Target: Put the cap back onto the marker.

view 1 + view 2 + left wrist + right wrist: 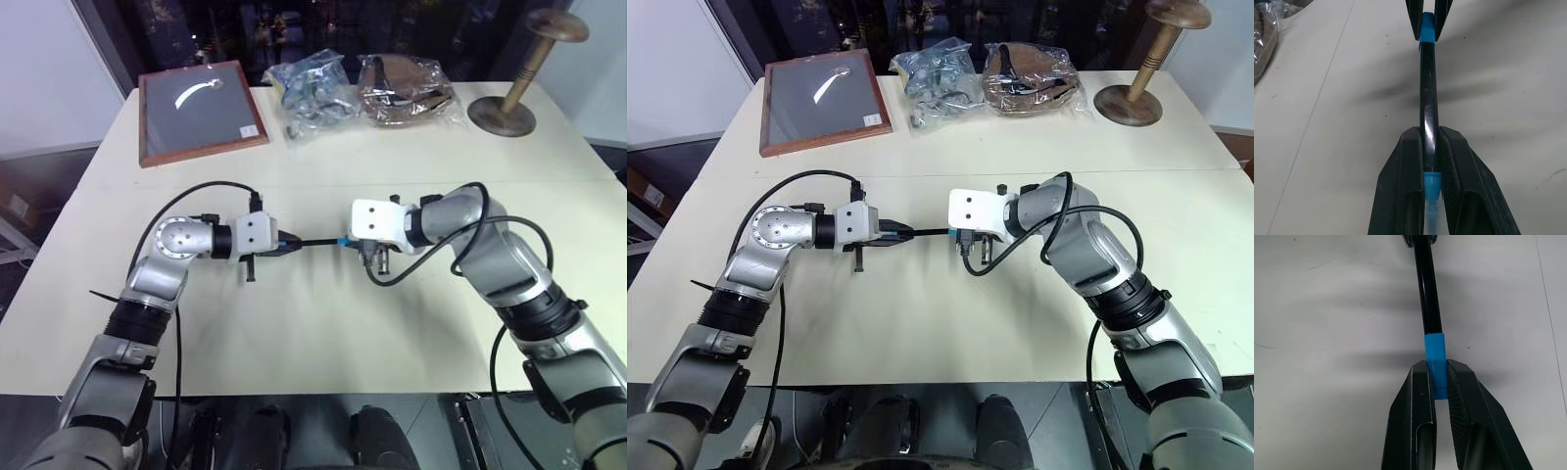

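Marker [315, 242] held level above the table [323, 323], long axis running claw to claw. Left claw [1431, 147] clenched on its barrel; right claw [1439, 377] clenched on the cap [1435, 352], already on the marker's end, coaxial. Remaining push looks to run straight along that line.

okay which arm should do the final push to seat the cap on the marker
Probably the right. Its gripper is shut on the cap, already at the marker end, in line with it. The left gripper clamps the marker and can brace it.
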